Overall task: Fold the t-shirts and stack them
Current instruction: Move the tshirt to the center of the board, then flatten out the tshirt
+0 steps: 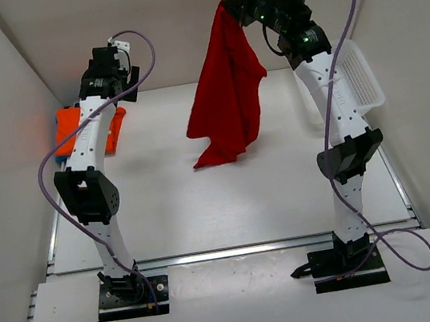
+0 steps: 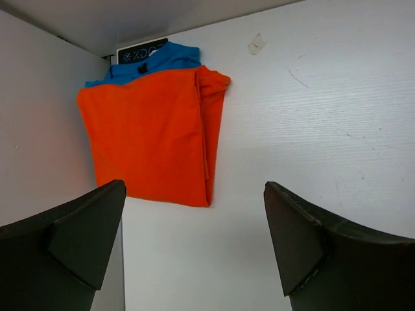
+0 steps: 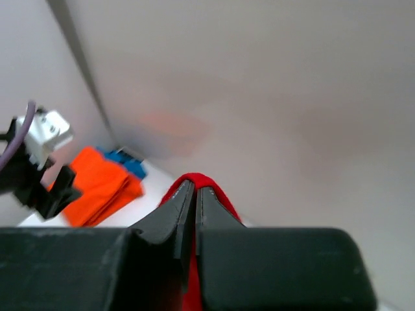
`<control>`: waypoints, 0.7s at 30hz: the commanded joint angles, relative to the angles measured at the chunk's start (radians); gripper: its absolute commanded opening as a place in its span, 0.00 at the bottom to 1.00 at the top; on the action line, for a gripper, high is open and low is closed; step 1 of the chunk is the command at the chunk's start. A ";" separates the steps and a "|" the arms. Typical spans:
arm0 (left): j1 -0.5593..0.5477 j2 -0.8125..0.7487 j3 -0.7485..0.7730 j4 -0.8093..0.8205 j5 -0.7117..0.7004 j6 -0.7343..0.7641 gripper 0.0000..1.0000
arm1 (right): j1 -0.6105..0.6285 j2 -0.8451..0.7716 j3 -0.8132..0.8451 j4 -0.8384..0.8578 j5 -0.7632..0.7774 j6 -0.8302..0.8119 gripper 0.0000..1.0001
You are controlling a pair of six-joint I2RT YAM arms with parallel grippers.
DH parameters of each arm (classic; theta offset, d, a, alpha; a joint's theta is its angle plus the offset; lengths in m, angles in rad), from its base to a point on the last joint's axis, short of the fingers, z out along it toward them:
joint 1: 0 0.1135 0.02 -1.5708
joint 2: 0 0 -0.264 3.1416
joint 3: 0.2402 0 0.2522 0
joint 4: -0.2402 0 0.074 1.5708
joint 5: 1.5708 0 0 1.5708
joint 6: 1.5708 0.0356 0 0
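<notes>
Clearly the deep red soft cloth t-shirt (image 1: 226, 102) was limp and light: it hung in loose folds from the right end effector (image 3: 195, 191), its lowest part seemingly brushing the white counter (image 1: 284, 191) toward the far side. It would likely slump wherever unsupported, so a shoulder seam or hem corner looked the best hold. That end effector was pressed together, pinching bunched red cloth. The left end effector (image 2: 194, 194) was spread wide, empty, above the folded orange cloth t-shirt (image 2: 152, 133) lying on the bright blue cloth t-shirt (image 2: 152, 59) at far left.
</notes>
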 commanded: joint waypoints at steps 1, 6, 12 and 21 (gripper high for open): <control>-0.019 -0.015 0.051 -0.027 0.088 0.033 0.99 | 0.016 -0.042 -0.017 0.076 -0.073 0.085 0.00; -0.093 0.004 0.001 -0.053 0.137 0.053 0.99 | -0.036 -0.256 -0.433 -0.134 -0.148 0.159 0.01; -0.177 0.027 -0.130 -0.082 0.207 0.063 0.98 | -0.157 -0.673 -1.246 -0.128 -0.187 0.219 0.42; -0.231 0.242 0.099 -0.132 0.205 0.028 0.99 | -0.113 -0.679 -1.481 -0.174 -0.007 0.171 0.61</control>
